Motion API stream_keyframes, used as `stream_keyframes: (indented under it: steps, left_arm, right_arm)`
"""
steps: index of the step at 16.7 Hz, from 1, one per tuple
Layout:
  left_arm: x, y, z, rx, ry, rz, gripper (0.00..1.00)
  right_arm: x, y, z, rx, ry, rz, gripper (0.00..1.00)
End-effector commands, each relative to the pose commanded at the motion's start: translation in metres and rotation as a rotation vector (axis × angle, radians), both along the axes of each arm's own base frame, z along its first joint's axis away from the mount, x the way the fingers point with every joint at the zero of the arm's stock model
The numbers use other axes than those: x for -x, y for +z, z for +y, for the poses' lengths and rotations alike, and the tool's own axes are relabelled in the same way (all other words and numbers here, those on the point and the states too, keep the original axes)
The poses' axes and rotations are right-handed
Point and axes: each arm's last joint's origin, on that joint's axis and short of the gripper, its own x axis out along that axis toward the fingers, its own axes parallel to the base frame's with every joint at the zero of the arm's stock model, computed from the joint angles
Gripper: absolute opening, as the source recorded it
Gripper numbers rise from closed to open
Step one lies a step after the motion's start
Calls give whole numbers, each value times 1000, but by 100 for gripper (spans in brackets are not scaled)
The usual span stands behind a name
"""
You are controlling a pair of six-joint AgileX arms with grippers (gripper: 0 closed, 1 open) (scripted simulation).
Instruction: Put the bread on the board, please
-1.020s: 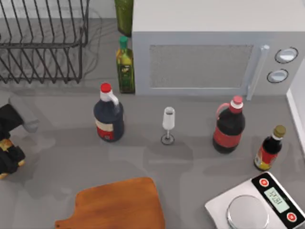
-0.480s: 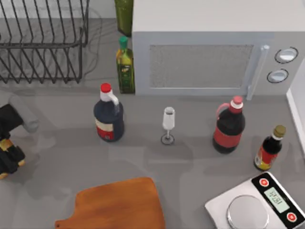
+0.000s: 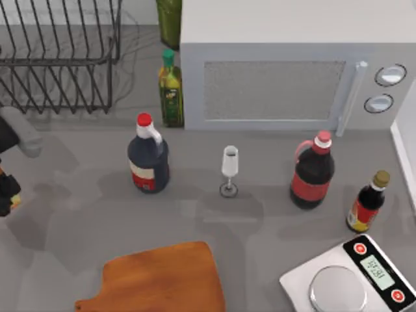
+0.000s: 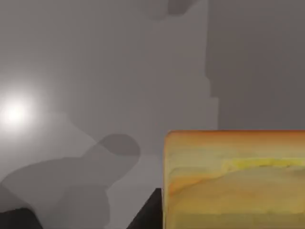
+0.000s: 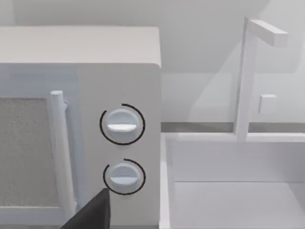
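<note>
Since the earlier frame, the left arm has been drawn back toward the top view's left edge and raised, so that less of it is seen over the counter [image 3: 78, 214]. At that edge the left gripper [image 3: 5, 195] is seen, and in the left wrist view the bread [image 4: 233, 179] is shown close against the camera with a dark finger beside it, so the gripper is judged to be clamped on the slice, which is held clear of the grey surface for carrying. Further right and nearer the lower edge, the board [image 3: 156, 279] is lying flat and bare, well apart from the gripper. A dark bottle [image 3: 148, 156], a wine glass [image 3: 229, 170] and a microwave [image 3: 279, 65] are placed behind it, out of the likely path. The right arm is parked near the microwave's dials; its gripper's state cannot be told.
</note>
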Motion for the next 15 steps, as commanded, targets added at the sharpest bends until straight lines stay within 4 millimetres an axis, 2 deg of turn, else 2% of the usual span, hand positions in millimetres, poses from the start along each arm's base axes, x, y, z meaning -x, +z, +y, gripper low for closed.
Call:
stream_keyframes:
  steps: [3, 5, 11, 15]
  left_arm:
    - [3, 34, -1, -1, -2, 1, 0]
    - [5, 48, -1, -2, 1, -15, 0]
    - [5, 47, 0, -3, 10, -12, 0]
    - [5, 39, -3, -9, 134, 7, 0]
  right_arm:
    - [0, 0, 0, 0, 0, 0, 100]
    - [0, 0, 0, 0, 0, 0, 100]
    - [0, 0, 0, 0, 0, 0, 100]
    - [0, 0, 0, 0, 0, 0, 100]
